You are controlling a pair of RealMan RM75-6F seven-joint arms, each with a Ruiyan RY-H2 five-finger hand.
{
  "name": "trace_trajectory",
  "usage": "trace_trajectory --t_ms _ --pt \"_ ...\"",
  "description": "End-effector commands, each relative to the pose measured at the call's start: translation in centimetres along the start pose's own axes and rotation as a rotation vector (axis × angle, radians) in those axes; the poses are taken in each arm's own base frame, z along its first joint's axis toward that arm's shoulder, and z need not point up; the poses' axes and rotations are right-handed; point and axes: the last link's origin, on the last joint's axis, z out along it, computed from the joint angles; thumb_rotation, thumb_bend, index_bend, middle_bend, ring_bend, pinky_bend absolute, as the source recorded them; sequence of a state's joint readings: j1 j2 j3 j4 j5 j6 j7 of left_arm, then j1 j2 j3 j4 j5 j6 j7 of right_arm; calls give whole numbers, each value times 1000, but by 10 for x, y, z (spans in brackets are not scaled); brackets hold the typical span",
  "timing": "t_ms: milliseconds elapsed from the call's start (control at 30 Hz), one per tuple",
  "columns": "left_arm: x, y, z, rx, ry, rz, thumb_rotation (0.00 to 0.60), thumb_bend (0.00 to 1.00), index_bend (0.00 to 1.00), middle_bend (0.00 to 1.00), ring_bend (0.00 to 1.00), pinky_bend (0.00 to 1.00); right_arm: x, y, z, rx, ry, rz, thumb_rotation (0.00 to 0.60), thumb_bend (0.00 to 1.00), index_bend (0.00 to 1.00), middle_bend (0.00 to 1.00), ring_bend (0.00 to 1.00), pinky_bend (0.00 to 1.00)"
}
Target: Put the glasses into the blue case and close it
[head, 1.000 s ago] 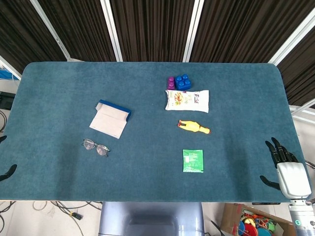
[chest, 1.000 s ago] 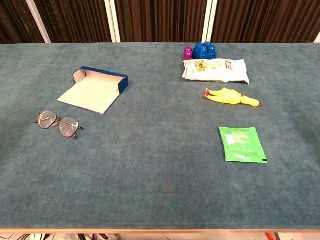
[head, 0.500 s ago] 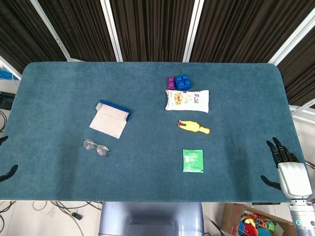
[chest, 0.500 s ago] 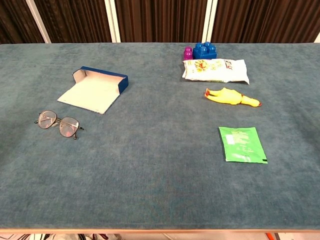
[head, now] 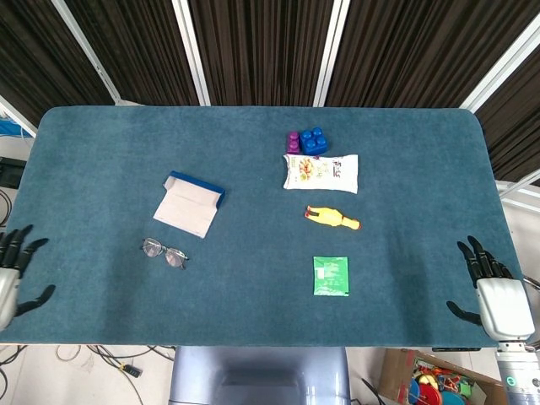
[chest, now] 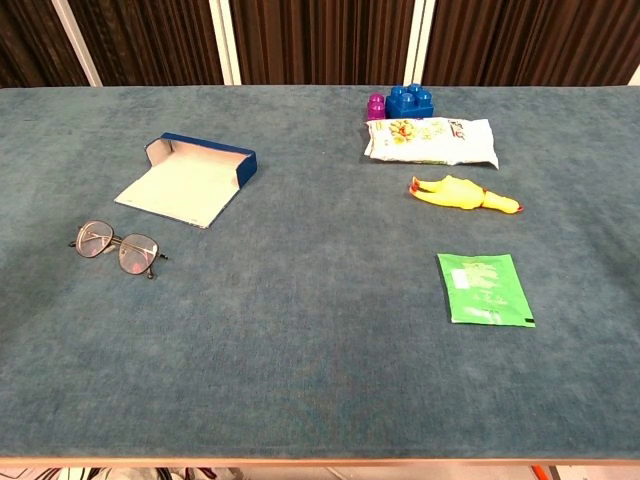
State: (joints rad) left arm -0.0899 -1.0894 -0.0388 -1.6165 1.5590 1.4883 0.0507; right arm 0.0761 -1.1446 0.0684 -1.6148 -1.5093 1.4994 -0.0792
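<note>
The blue case [head: 190, 202] [chest: 192, 176] lies open on the table's left half, its pale lid flap spread flat toward me. Thin-framed glasses [head: 164, 251] [chest: 117, 247] rest on the cloth just in front of the case, apart from it. At the left table edge, my left hand [head: 12, 272] has its fingers spread and holds nothing, well left of the glasses. My right hand [head: 489, 285] hovers at the front right corner, fingers apart and empty. The chest view shows neither hand.
On the right half lie a purple and blue block pair [head: 306, 141], a white snack packet [head: 321, 173], a yellow rubber chicken [head: 332, 218] and a green sachet [head: 331, 276]. A box of toys [head: 432, 384] sits on the floor below the right corner.
My left hand has moved further into view over the table's left edge, fingers spread. The right hand has barely shifted. Objects have not moved.
</note>
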Motion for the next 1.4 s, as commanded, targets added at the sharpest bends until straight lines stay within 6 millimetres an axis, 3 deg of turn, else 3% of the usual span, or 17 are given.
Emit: trace_trajectory --t_ms 33,267,433,667,933,1400 --pt "-12 18 17 -110 -78 10 600 195 190 55 0 0 0 1 0 -12 -2 13 600 124 52 0 163 290" --pt "-17 53 74 -276 -179 64 600 203 204 59 0 0 0 1 0 -13 -4 10 600 124 53 0 162 291" --pt "-27 68 114 -316 -241 124 600 217 230 61 0 0 -1 1 -1 -21 -7 10 600 124 53 0 163 291" --pt "-43 73 148 -306 -314 168 600 228 267 62 0 0 -1 2 -1 -32 -9 12 600 124 53 0 163 291" --pt "-58 77 162 -312 -380 151 600 303 312 65 0 0 -1 3 -2 -42 -10 14 600 124 53 0 163 291" --pt "-88 88 168 -339 -421 168 600 306 410 87 0 0 0 4 -1 -54 -11 27 600 124 53 0 163 290"
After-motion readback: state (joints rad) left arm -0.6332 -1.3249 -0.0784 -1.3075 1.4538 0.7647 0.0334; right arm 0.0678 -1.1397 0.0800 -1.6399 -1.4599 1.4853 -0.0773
